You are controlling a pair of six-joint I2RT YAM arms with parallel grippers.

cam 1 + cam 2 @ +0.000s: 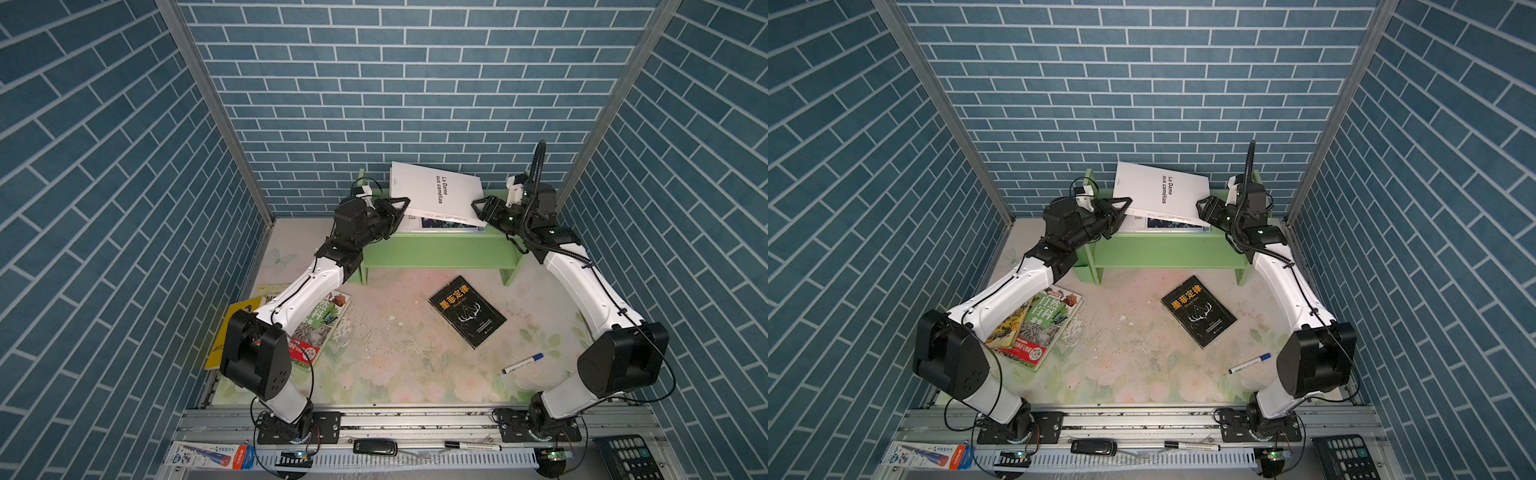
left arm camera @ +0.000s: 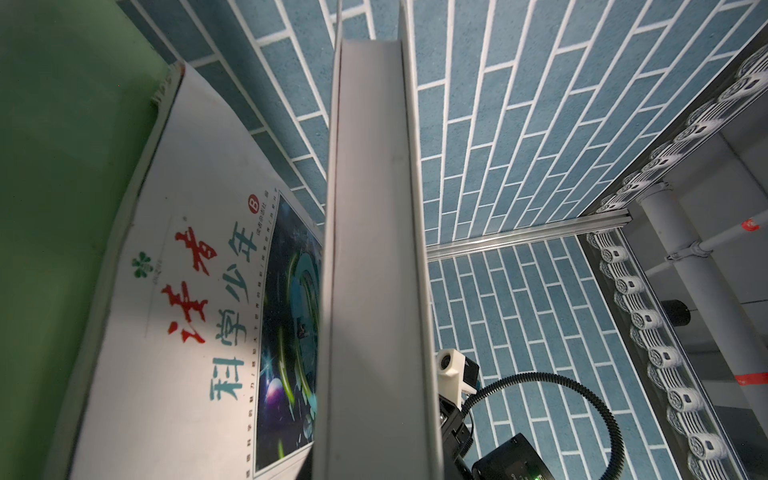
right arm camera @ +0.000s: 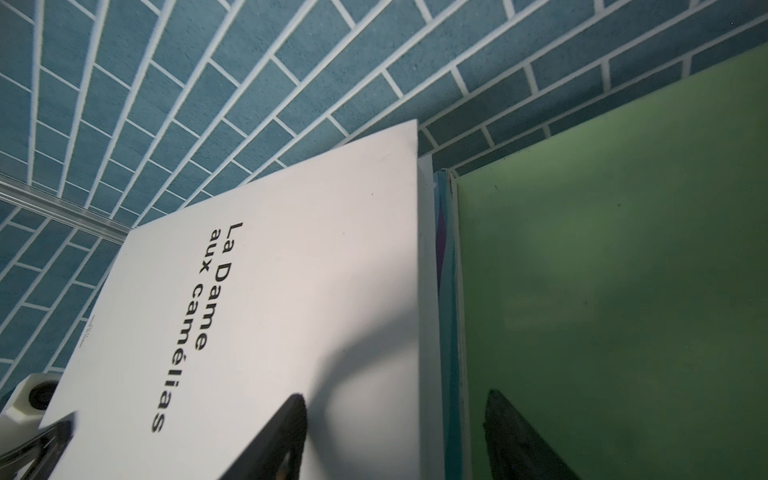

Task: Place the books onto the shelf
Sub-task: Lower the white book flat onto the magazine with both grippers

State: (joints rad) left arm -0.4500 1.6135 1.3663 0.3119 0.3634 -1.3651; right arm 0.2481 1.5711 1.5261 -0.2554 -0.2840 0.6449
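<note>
The left gripper pinches the left edge of the white book, tilted above the sci-fi book on the shelf. It looks light, stiff, perhaps slippery. The right gripper stands spread at its right corner, a good second hold.

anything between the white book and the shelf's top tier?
Yes: the sci-fi book lies flat on the top tier of the shelf, directly under the tilted white book that the left gripper holds. Nothing else visible.
</note>
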